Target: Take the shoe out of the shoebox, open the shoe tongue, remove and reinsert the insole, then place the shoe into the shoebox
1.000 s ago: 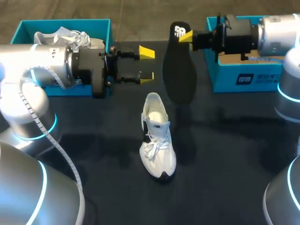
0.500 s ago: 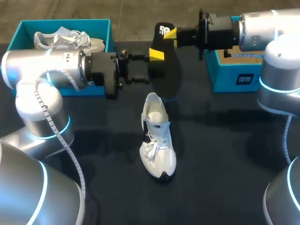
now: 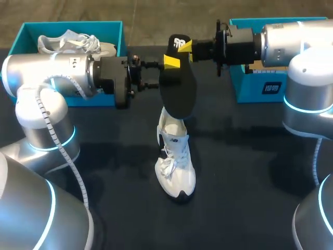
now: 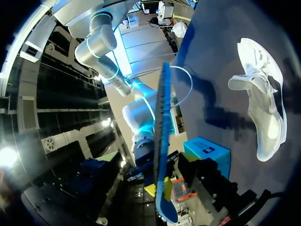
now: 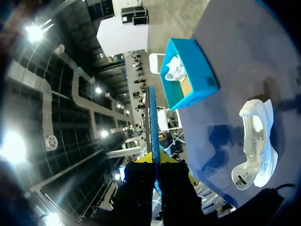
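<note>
- Insole (image 3: 177, 83), black and hanging toe-down, had been carried by the right arm from beside the right-hand box (image 3: 260, 88) to just over the heel opening of the shoe (image 3: 175, 156).
- The right gripper (image 3: 187, 47) kept its clamp on the insole's heel end.
- The left arm had pushed in to meet it. The left gripper (image 3: 169, 72) had its fingers apart, with one yellow tip in front of the insole's face and the other hidden behind it.
- Removal looked done and reinsertion not yet begun. The left gripper seemed placed to take or steady the insole before its toe went in.
- The shoe had not moved. It stood on its sole in the middle of the table (image 3: 250, 172), opening upward.
- The table was dark and matte. A teal left-hand box (image 3: 31, 31) at the far left held a second white shoe (image 3: 73, 42), and the right-hand box sat at the far right behind the right arm.
</note>
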